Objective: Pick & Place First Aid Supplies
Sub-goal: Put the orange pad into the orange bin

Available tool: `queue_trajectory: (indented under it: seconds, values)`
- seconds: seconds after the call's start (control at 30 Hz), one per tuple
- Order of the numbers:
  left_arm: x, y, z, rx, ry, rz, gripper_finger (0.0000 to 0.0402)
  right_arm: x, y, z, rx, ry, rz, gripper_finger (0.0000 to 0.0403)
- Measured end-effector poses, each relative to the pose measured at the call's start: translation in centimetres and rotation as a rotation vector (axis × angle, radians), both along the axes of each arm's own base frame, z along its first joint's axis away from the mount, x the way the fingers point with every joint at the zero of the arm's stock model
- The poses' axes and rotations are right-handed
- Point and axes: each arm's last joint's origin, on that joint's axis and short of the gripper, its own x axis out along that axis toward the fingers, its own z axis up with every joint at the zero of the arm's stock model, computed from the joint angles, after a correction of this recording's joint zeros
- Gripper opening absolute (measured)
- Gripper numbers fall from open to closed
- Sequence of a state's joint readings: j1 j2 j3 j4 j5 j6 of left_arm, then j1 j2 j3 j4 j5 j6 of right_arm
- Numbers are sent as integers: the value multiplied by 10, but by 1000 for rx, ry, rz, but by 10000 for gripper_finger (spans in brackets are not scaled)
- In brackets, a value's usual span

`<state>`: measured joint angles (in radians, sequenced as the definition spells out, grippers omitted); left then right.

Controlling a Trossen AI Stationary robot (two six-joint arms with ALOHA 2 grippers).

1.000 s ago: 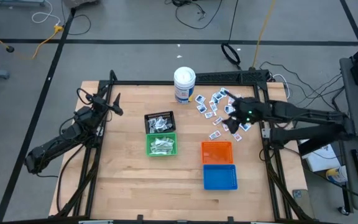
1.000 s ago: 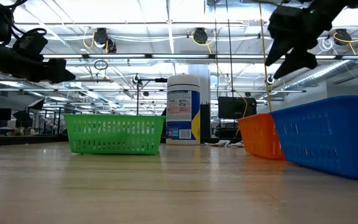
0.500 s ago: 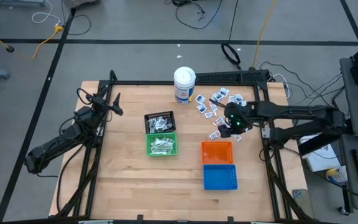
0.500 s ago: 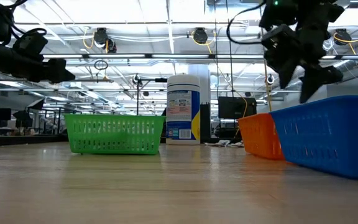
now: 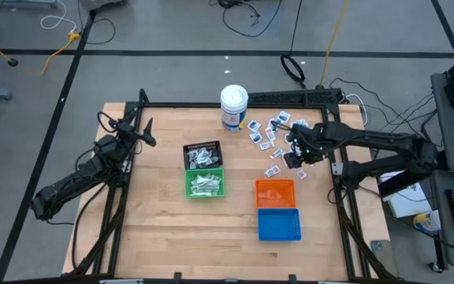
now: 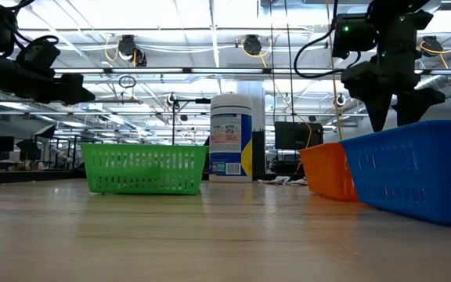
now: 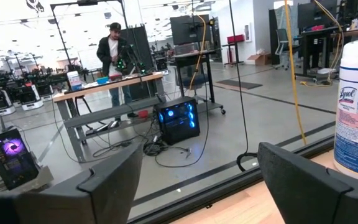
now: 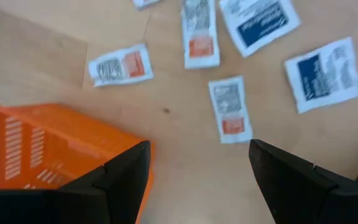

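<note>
The first aid supplies (image 5: 268,132) lie flat and scattered on the wooden table, right of the white canister (image 5: 233,107). In the right wrist view they show as white packets with orange print (image 8: 230,109) and with blue print (image 8: 322,76). My right gripper (image 5: 294,157) hangs open above the near edge of this scatter, pointing down, beside the orange basket (image 8: 48,152). Nothing is between its fingers (image 8: 199,147). My left gripper (image 5: 145,134) waits open and level at the table's far left (image 7: 199,155).
A black basket (image 5: 202,154) and a green basket (image 5: 206,184) at mid-table hold packets. The orange basket (image 5: 275,192) and a blue basket (image 5: 279,224) stand in a row toward the near edge. A black frame (image 5: 290,99) borders the table.
My right gripper has sunk toward the scattered packets, tipped from a slant to point nearly straight down, and rolled about its own axis. It has stayed open. The packets have not moved.
</note>
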<state>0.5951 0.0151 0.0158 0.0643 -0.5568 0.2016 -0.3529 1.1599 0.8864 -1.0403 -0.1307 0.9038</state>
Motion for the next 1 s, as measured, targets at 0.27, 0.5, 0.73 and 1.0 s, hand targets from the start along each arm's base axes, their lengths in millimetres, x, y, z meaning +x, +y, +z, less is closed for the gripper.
queue_trajectory:
  seconds: [0.27, 0.5, 0.73, 1.0]
  values:
    - [0, 0, 0, 0, 0, 0, 320, -6, -12, -2, -9, 13, -44, 267]
    - [0, 0, 0, 0, 0, 0, 308, -13, -13, -30, -16, 108, -62, 267]
    - [0, 0, 0, 1, -1, 0, 317, -7, -15, -54, 1, 152, -11, 267]
    - [0, 0, 0, 3, -4, 0, 330, 2, -19, -77, 70, 237, 57, 257]
